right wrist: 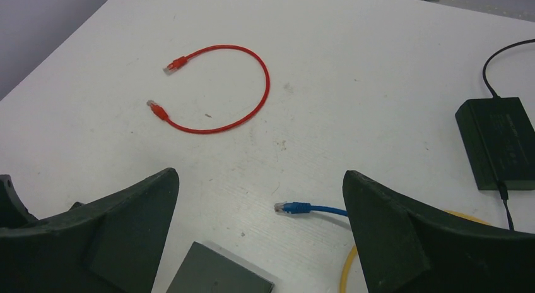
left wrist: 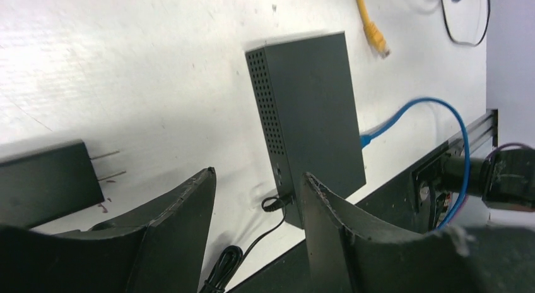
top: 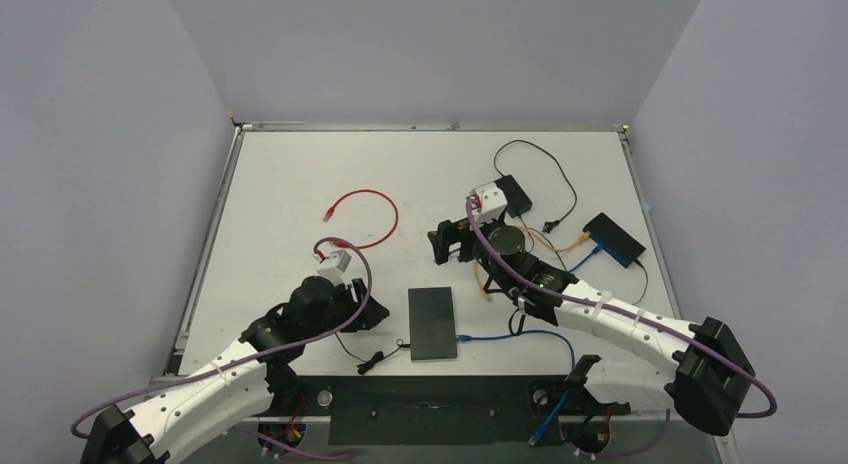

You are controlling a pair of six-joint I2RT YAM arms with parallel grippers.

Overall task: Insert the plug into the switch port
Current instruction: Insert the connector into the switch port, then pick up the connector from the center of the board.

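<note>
The right gripper, jaws spread wide and empty, hangs over the loose blue plug lying just past the far corner of the switch, apparently to pick it up, while the partly open, empty left gripper sits beside the switch, likely to brace it.

White table with boxes and loose cables.
A dark switch lies near the front edge, a blue cable at its side; farther back lie a red cable and a black adapter.
</note>
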